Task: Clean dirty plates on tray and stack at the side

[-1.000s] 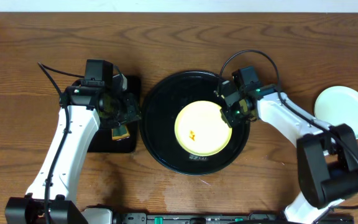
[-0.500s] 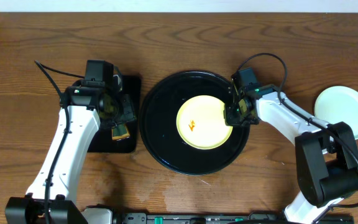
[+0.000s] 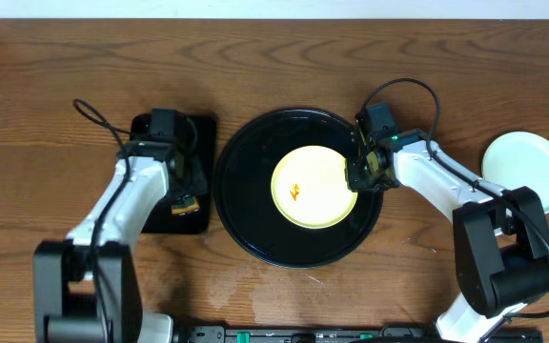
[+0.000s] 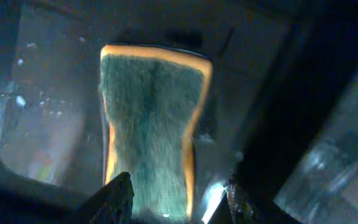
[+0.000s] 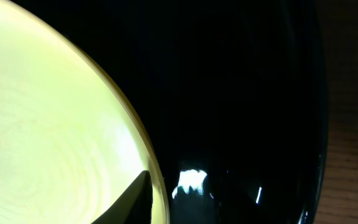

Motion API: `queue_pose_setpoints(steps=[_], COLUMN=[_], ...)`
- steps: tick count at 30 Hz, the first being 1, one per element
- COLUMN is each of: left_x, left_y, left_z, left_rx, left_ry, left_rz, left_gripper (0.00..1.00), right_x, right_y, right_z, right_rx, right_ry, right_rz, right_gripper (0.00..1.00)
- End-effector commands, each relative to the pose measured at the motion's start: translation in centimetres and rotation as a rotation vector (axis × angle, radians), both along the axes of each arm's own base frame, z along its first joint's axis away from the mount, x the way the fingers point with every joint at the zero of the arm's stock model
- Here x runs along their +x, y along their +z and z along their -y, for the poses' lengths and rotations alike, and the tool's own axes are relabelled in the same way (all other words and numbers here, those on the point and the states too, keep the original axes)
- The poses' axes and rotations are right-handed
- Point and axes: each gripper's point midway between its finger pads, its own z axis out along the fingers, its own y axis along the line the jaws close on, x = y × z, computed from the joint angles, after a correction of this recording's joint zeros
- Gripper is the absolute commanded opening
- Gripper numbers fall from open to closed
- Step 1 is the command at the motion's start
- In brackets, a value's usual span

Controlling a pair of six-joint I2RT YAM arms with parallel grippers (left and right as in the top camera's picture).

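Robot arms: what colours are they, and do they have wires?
Both the left arm and right arm have white links with black joints and black bases. A thin black cable loops from each wrist. The right wrist shows a small green light.

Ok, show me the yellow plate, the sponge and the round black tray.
yellow plate [image 3: 324, 181]: overhead view, bare middle of the plate.
sponge [image 4: 151, 118]: left wrist view, its green scouring face.
round tray [image 3: 243, 191]: overhead view, bare floor left of the plate.

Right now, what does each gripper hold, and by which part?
Left gripper pinches the sponge by its near end. Right gripper is at the yellow plate, right rim; grip cannot be told.
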Motion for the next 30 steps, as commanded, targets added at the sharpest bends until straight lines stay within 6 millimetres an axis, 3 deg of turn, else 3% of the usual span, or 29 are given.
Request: queue_pose_setpoints(steps=[1, 4, 8, 9, 13, 16, 19, 21, 25, 30], left_x=[-0.1, -0.5, -1.2, -1.1, -0.2, 0.6, 1.2, 1.5, 1.8, 2.1], left_y=[-2.1, -3.9, -5.1, -4.9, -2.5, 0.3, 2.4, 3.3, 3.3, 0.4], left_z=[-1.1, -1.1, -0.5, 0.1, 1.5, 1.5, 0.9, -0.2, -1.7, -1.7], left_rx=[0.067, 0.071, 0.035, 0.006, -0.074, -0.075, -0.046, 0.019, 0.107, 0.108], left_ry=[0.03, 0.028, -0.014, -0.032, -0.058, -0.06, -0.056, -0.042, -0.022, -0.023], left_rz=[-0.042, -0.092, -0.142, -0.138, -0.103, -0.045, 0.03, 0.067, 0.08, 0.051], left_gripper=[0.44, 0.36, 0.1, 0.08, 0.08, 0.17, 0.36, 0.39, 0.4, 0.4], right_x=[0.0, 0.0, 0.0, 0.0, 0.0, -0.1, -0.1, 0.0, -0.1, -0.1], right_y=[0.0, 0.0, 0.0, 0.0, 0.0, 0.0, 0.0, 0.0, 0.0, 0.0], right_z=[-0.1, -0.1, -0.1, -0.1, -0.1, 0.0, 0.0, 0.0, 0.0, 0.0], right_rx=[-0.014, -0.014, -0.013, -0.013, -0.013, -0.014, -0.015, -0.014, -0.014, -0.015], right_ry=[0.022, 0.022, 0.022, 0.022, 0.022, 0.022, 0.022, 0.022, 0.022, 0.021], right_rz=[0.008, 0.008, 0.007, 0.007, 0.007, 0.005, 0.005, 0.006, 0.006, 0.005], right_gripper=[0.31, 0.31, 0.31, 0.31, 0.31, 0.32, 0.32, 0.33, 0.33, 0.33])
